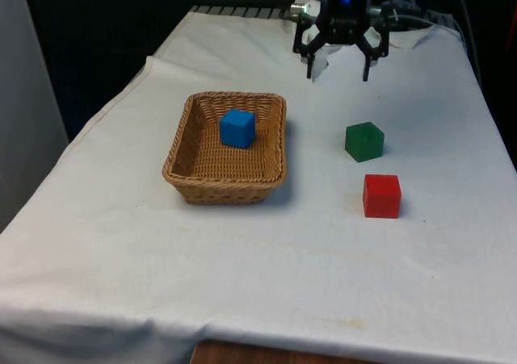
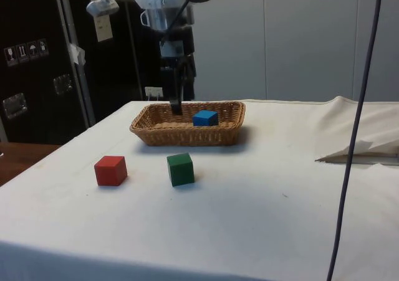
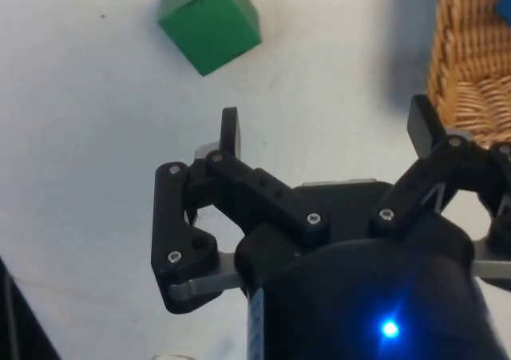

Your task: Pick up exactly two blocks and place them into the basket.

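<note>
**One block in, two to go**

The red block (image 1: 381, 195) sits closest to where I stand, alone on the white cloth (image 1: 258, 275) and farthest of the loose blocks from the hand. The gripper (image 1: 338, 77) hangs in the air above the far part of the table, fingers spread wide with nothing between them, which is how it needs to be if it means to drop over a block. Just ahead of its fingertips, toward me, lies the green block (image 1: 364, 140), turned a little on the cloth; in the wrist view that green block (image 3: 210, 22) sits just beyond the open fingers, so it looks the likelier next pick. Off to one side of the hand stands the wicker basket (image 1: 187, 144), and inside it, resting on the woven floor, is the blue block (image 1: 237, 127). That block counts as the first of the three, I judge, so a third of the job is done. The green and red blocks lie near each other but apart, leaving room for the fingers to straddle either one. The hand would need to come lower and forward before closing.
</note>
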### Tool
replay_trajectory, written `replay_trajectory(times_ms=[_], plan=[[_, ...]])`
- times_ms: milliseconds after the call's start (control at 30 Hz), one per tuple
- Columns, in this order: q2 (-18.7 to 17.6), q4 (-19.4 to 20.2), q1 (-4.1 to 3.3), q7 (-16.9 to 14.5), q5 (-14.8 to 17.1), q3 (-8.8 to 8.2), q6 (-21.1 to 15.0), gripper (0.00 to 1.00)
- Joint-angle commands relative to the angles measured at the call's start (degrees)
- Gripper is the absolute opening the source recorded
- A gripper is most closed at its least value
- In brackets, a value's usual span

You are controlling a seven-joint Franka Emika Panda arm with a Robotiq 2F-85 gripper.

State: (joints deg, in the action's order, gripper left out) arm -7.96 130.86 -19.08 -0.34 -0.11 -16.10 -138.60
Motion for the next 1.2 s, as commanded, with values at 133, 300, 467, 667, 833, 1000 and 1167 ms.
replay_trajectory(times_ms=[133, 300, 467, 667, 833, 1000, 1167], plan=[[-0.8, 0.1, 0.0, -0.5, 2.1, 0.92, -0.6, 1.0], [-2.2, 0.3, 0.06, -2.1, 6.5, 2.52, -2.3, 1.0], [-3.3, 0.3, 0.11, -2.8, 8.6, 3.38, -3.3, 1.0], [-6.0, -0.4, 0.17, -3.6, 11.7, 4.87, -5.4, 1.0], [-8.4, -1.5, 0.23, -3.9, 13.6, 6.07, -6.9, 1.0], [-10.4, -2.8, 0.29, -4.1, 14.7, 6.88, -8.0, 1.0], [-10.7, -3.0, 0.23, -3.8, 14.2, 6.7, -7.9, 1.0]])
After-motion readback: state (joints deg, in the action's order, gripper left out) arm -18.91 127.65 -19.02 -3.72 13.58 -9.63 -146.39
